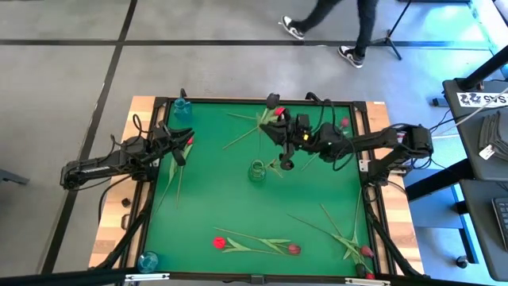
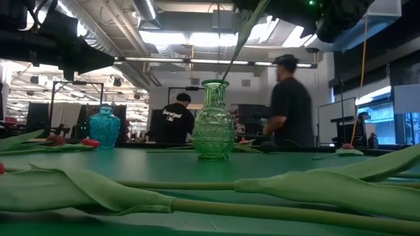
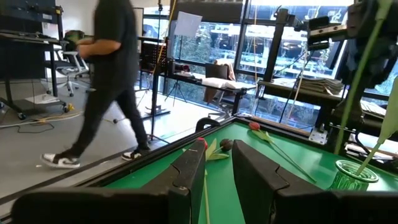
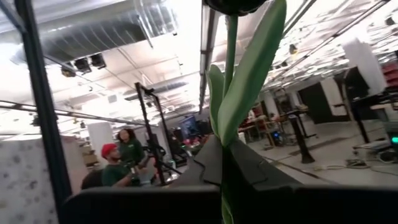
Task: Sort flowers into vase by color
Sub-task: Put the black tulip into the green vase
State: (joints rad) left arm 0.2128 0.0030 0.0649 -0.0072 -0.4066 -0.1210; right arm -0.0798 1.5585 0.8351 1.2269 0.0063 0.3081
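The right hand [image 1: 287, 137] hung over the middle of the green bench [image 1: 317, 191], just beside the green glass vase [image 1: 257, 171], and its fingers were closed on the stem of a tulip [image 4: 239, 93], whose leaf rose straight up past them in the right wrist view. In the low view that stem slanted down from above into the mouth of the vase [image 2: 214, 120]. The left hand [image 1: 179, 148] waited over the bench's left side near a red tulip [image 1: 189, 141]; its two fingers [image 3: 189, 180] stood a narrow gap apart with nothing between them. Other flowers lay flat on the bench: a bright red one [image 1: 220, 243] and a darker one [image 1: 294, 249] near the front edge, their stems crossing, and two more dark heads [image 1: 366, 252] towards the front right corner. A blue vase [image 1: 182, 108] stood at the far left corner and another blue vase [image 1: 148, 260] at the near left corner. A person [image 1: 333, 28] walked across the floor beyond the bench.
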